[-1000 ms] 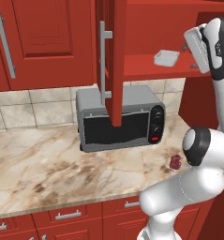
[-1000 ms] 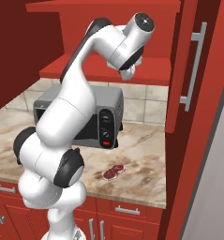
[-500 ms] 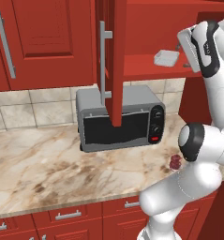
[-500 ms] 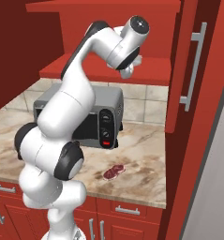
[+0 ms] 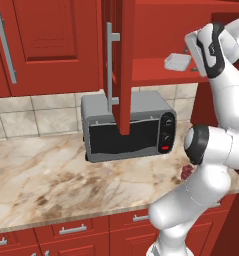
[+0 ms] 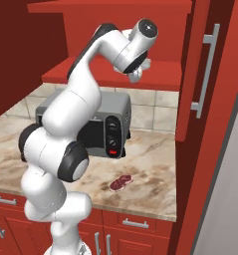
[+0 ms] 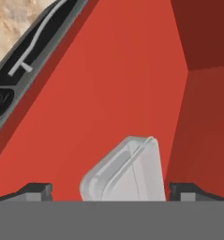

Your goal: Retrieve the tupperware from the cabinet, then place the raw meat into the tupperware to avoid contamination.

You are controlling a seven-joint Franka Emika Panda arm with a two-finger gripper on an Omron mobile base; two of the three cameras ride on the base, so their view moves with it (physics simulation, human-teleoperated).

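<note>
Reaching further into the open cabinet [image 5: 156, 35] than a second ago, the arm is bringing its gripper [image 7: 106, 190] close to the tupperware [image 5: 177, 61], which is sitting on the red shelf [image 5: 156, 70] just as before. In the hand view the tupperware [image 7: 125, 173] is lying between the two fingertips [image 7: 38, 191], and the gripper is standing spread wide, not gripping it. Down on the marble counter [image 6: 150, 164], the raw meat [image 6: 121, 182] is lying in front of the grey toaster oven [image 6: 113, 127], apart from it.
</note>
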